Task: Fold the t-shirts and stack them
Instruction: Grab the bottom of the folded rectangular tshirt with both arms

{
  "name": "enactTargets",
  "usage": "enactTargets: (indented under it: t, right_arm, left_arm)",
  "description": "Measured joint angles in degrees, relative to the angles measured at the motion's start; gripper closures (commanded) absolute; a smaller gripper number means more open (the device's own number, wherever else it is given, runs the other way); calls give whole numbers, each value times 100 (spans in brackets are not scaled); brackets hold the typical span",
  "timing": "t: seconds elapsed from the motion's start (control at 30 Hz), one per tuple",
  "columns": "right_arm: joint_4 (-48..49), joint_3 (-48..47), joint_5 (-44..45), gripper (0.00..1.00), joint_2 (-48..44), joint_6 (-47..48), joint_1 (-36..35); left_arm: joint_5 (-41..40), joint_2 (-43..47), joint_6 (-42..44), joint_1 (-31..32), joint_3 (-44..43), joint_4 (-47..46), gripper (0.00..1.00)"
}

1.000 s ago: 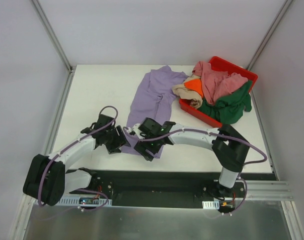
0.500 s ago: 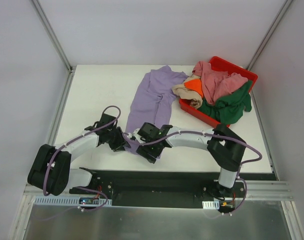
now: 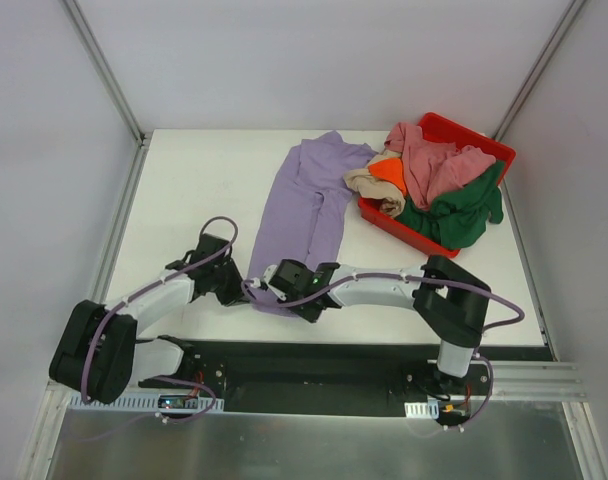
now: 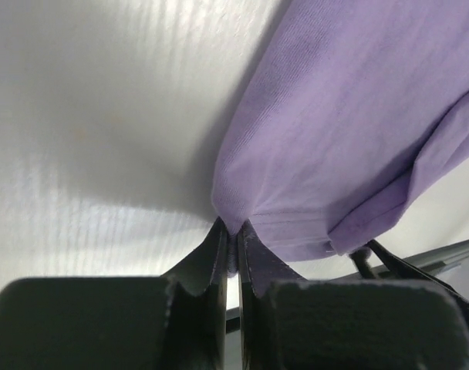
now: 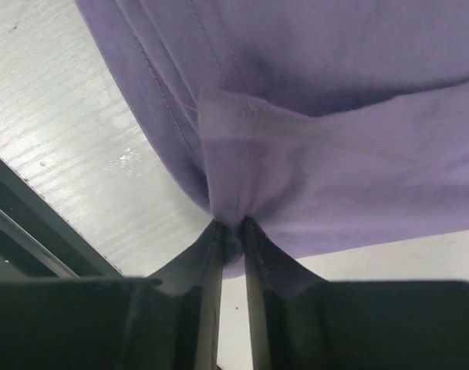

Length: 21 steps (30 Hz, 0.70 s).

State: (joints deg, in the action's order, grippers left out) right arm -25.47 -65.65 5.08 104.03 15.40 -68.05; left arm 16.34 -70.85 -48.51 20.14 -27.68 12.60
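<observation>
A lavender purple t-shirt point(image 3: 306, 205) lies lengthwise on the white table, its near hem by the front edge. My left gripper point(image 3: 246, 287) is shut on the hem's left corner; in the left wrist view the purple cloth point(image 4: 335, 131) is pinched at the gripper point(image 4: 233, 235). My right gripper point(image 3: 276, 296) is shut on the hem a little to the right; in the right wrist view the cloth point(image 5: 319, 116) bunches into the gripper point(image 5: 233, 231). The pink point(image 3: 434, 160), orange point(image 3: 389, 170), beige point(image 3: 369, 185) and dark green point(image 3: 454, 212) t-shirts lie heaped in the bin.
A red plastic bin point(image 3: 480, 144) stands at the table's back right corner, cloth spilling over its rim. The table's front edge and a dark rail point(image 3: 314, 355) run just in front of the two grippers. White walls enclose the table on three sides.
Both grippers have come down and closed on the purple shirt's near hem.
</observation>
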Motion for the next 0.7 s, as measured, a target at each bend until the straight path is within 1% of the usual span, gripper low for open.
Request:
enactTargets:
  t: [0.03, 0.07, 0.17, 0.27, 0.4, 0.5, 0.6, 0.7]
  right_arm:
    - [0, 0, 52, 98, 0, -9, -46]
    - [0, 0, 133, 99, 0, -76, -116]
    - [22, -2, 197, 99, 0, -282, -337]
    - [35, -52, 52, 99, 0, -470, -605]
    - [-35, -308, -326, 99, -2, -581, -984]
    - [-26, -542, -680, 99, -26, -640, -1134]
    - [13, -702, -1104, 100, -125, -699, -1165]
    - [125, -791, -1469, 100, -223, -741, -1130]
  left_arm:
    - [-37, 125, -15, 0, 61, 39, 100]
    - [-85, 289, -20, 0, 131, 114, 100]
    - [-350, 949, -74, 0, 330, 470, 100]
    - [-518, 1707, -162, 0, 490, 828, 100]
    - [-813, 2577, -304, 0, 542, 1412, 100]
    - [-1062, 3084, -389, 0, 538, 1836, 100]
    - [-1303, 3571, -490, 0, 450, 2304, 100]
    - [-1609, 4048, -616, 0, 181, 2771, 100]
